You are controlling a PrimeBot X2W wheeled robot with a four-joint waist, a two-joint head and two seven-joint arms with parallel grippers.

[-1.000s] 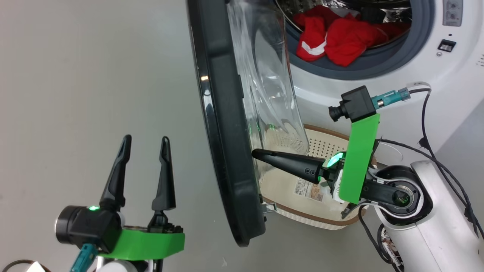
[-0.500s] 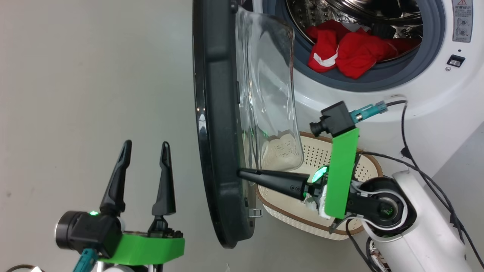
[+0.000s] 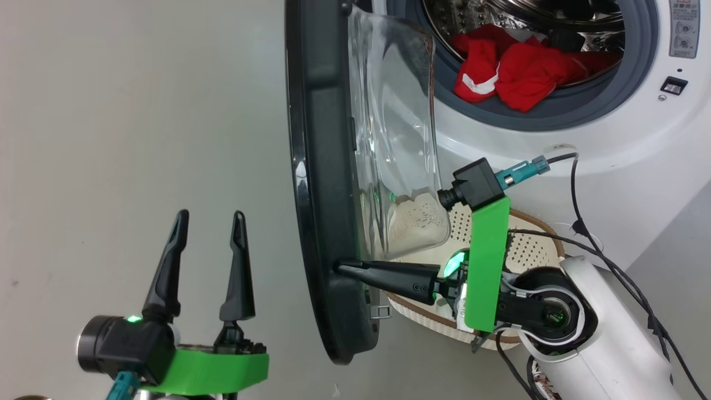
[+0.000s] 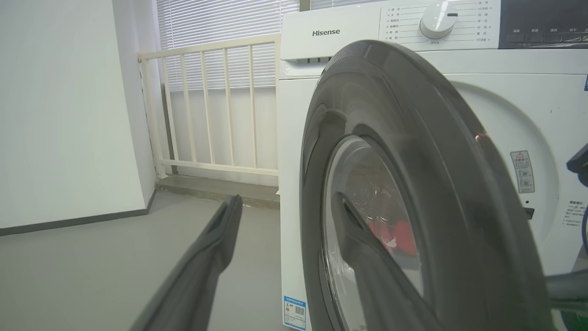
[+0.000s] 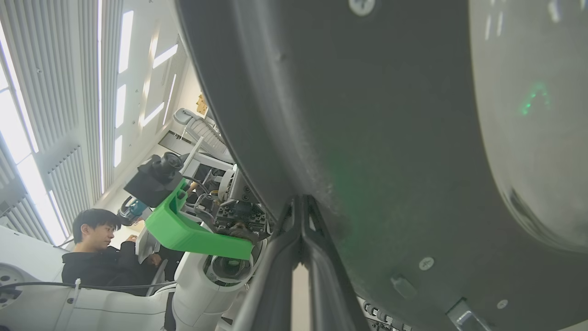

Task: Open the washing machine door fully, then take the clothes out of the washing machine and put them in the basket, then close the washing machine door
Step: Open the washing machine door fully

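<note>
Red clothes (image 3: 527, 78); black door (image 3: 319, 194); perforated cream basket (image 3: 526, 253)

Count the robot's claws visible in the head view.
2: the dark two-fingered left claw, open, at lower left; the dark right claw, shut, tips against the glossy black round door's inner side.

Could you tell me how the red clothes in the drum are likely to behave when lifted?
The clothes lie crumpled in folds, so they will probably sag and trail. One fold spills onto the grey gasket, so it may drag there.

Robot lab: washing machine (image 4: 349, 32), person (image 5: 96, 257)
</note>
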